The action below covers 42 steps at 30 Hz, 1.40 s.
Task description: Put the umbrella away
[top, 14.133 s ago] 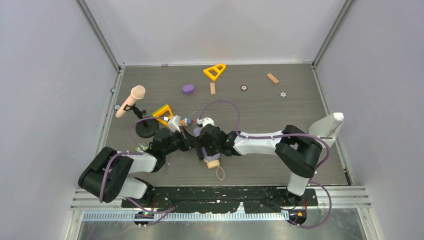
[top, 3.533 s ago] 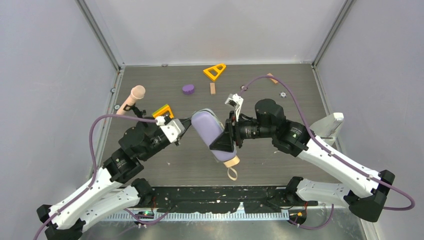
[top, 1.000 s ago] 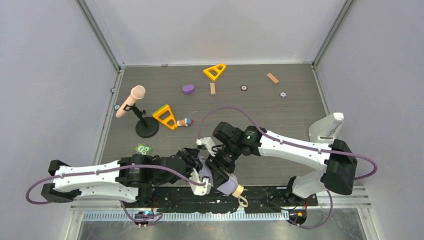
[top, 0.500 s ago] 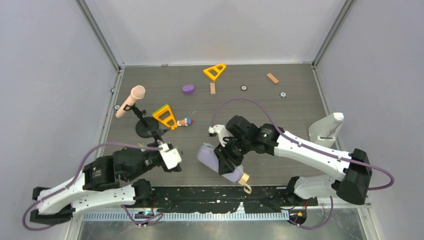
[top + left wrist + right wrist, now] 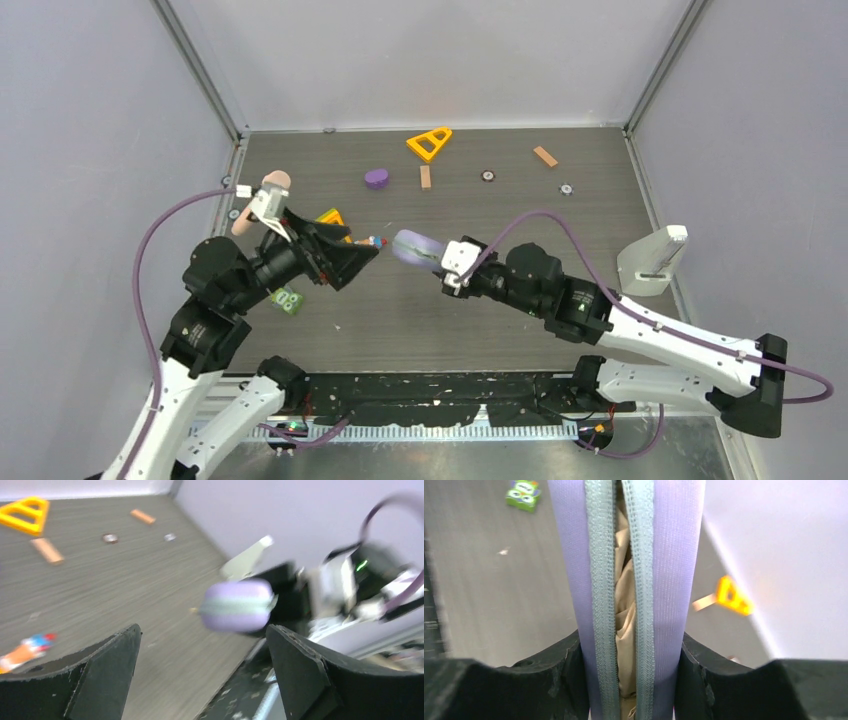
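My right gripper [image 5: 631, 647] is shut on a lavender-grey oblong case [image 5: 674, 555], one finger on each flank. The case's grey zipper stands apart, and the umbrella [image 5: 624, 600] shows in the gap as folded beige fabric. In the top view the case [image 5: 418, 247] hangs above the table's middle in my right gripper [image 5: 447, 268], its free end pointing left; the umbrella is hidden there. My left gripper [image 5: 352, 262] is raised and open, facing that end with a gap between. The left wrist view shows the blurred case [image 5: 235, 605] beyond my left gripper [image 5: 203, 630], nothing between its fingers.
A pink-headed microphone [image 5: 272, 183] on its stand is partly behind my left arm. A yellow triangle [image 5: 428, 143], a purple piece [image 5: 377, 178] and wooden blocks [image 5: 425, 177] lie at the back. A green card [image 5: 288, 299] lies front left, a white holder [image 5: 655, 258] at the right edge.
My left gripper let go of the case, opened wide and swung up and back to the left. My right arm carried the case from the front edge to mid-table, turning its end leftward.
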Each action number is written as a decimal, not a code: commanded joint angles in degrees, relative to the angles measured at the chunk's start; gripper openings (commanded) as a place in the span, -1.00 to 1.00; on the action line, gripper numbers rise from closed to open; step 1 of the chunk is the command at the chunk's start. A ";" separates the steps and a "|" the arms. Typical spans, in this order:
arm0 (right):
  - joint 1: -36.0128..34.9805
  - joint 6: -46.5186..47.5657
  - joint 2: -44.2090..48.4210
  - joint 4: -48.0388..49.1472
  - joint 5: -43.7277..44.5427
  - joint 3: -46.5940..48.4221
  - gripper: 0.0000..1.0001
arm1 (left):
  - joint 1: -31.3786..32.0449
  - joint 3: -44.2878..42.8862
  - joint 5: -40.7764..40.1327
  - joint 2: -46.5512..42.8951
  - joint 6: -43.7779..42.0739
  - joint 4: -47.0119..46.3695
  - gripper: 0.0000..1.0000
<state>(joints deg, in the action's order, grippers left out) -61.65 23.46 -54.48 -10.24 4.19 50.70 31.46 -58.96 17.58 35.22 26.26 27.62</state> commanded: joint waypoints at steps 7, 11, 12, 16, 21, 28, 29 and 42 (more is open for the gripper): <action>-11.70 51.31 -2.57 37.95 15.33 -4.85 -0.89 | -10.36 3.30 24.66 4.78 37.19 -30.08 0.96; -14.65 61.65 -4.11 42.92 15.78 -5.74 -0.89 | -10.35 5.56 27.58 5.96 36.61 -27.79 0.99; -14.95 62.47 -4.17 43.06 15.75 -5.72 -0.89 | -10.29 6.33 29.00 6.31 37.23 -28.00 0.99; -17.25 68.89 -4.18 45.15 14.38 -6.96 -0.89 | -10.24 6.98 31.99 7.19 34.42 -24.59 0.99; -18.36 74.53 -5.24 48.28 13.82 -7.84 -0.89 | -7.31 3.79 34.37 9.49 24.73 -11.26 0.99; -18.81 79.29 -6.27 49.42 12.59 -8.59 -0.88 | -2.93 4.44 41.11 12.77 24.77 -11.43 0.50; -18.82 79.33 -6.22 49.46 12.55 -8.64 -0.89 | -2.21 3.98 41.35 12.91 23.78 -10.01 0.41; -18.82 74.64 -4.72 53.94 14.98 -11.86 -0.04 | -0.34 7.29 41.67 9.87 25.41 -16.49 -0.92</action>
<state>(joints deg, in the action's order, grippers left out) -80.64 100.55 -61.39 30.37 17.28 38.24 29.63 -52.12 55.57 47.88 52.03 17.32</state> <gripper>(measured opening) 0.537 0.259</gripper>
